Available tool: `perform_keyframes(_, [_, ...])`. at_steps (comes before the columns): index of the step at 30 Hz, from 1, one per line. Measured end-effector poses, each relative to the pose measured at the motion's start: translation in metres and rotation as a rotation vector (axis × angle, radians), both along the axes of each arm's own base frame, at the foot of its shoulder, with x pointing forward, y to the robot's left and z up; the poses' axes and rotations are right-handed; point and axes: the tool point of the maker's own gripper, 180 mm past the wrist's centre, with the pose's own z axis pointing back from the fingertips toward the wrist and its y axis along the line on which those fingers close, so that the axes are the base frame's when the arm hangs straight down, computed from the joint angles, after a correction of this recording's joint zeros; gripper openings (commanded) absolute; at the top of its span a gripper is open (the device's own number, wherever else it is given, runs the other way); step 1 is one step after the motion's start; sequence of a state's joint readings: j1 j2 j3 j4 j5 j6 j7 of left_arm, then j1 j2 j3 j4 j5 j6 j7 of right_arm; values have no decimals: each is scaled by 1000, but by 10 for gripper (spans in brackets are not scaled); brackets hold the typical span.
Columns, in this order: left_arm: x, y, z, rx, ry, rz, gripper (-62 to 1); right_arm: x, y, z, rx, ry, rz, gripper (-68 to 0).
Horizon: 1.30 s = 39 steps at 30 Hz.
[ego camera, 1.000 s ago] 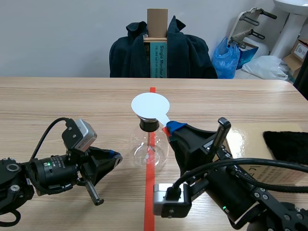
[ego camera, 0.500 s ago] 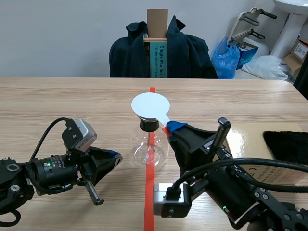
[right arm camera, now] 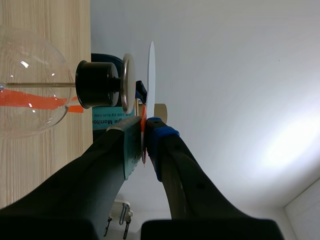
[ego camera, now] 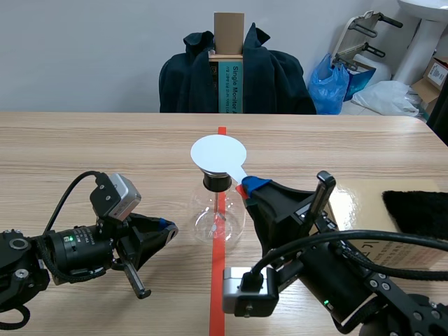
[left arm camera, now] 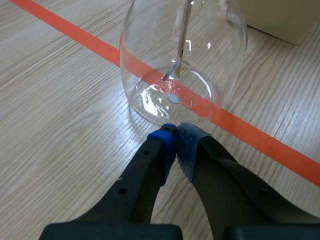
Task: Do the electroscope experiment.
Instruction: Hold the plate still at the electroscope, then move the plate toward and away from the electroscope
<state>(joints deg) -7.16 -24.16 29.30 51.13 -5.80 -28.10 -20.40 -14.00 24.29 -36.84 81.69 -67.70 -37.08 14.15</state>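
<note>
The electroscope flask (ego camera: 218,213) stands at the middle of the bench (ego camera: 105,147). The right tool (ego camera: 250,185) is clamped on the white disc (ego camera: 219,152), held close above the flask's top plate (right arm camera: 125,82). The left tool (ego camera: 166,225) is closed on nothing, with its tips just left of the glass. Risk: a sideways nudge from either tool could tip the flask, and a slack clamp could drop the disc.

A pale wall (ego camera: 84,49) backs the wooden table (ego camera: 84,140), with a dark jacket (ego camera: 185,80) and perhaps a washbasin (ego camera: 427,10).

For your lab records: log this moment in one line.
right gripper shut on white disc, held over flask | left gripper shut, empty, beside flask base | flask upright
</note>
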Motion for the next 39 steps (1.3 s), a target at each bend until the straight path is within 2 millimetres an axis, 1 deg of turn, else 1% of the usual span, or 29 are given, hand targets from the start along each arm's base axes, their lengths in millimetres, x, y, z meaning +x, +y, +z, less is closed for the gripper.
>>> perform_keyframes(5, [0, 0, 0, 0, 0, 0, -577, 3, -3, 0, 1, 1, -23, -669])
perform_keyframes(14, [0, 0, 0, 0, 0, 0, -577, 21, -28, 0, 11, 10, -194, -669])
perform_keyframes(19, [0, 0, 0, 0, 0, 0, -577, 25, -36, 0, 13, 13, -245, -669])
perform_keyframes(24, [0, 0, 0, 0, 0, 0, -577, 27, -40, -1, 15, 14, -268, -669])
perform_keyframes(28, [0, 0, 0, 0, 0, 0, -577, 26, -37, -4, 2, 30, -252, -669])
perform_keyframes(39, [0, 0, 0, 0, 0, 0, -577, 7, -9, -6, -12, 30, -63, -669])
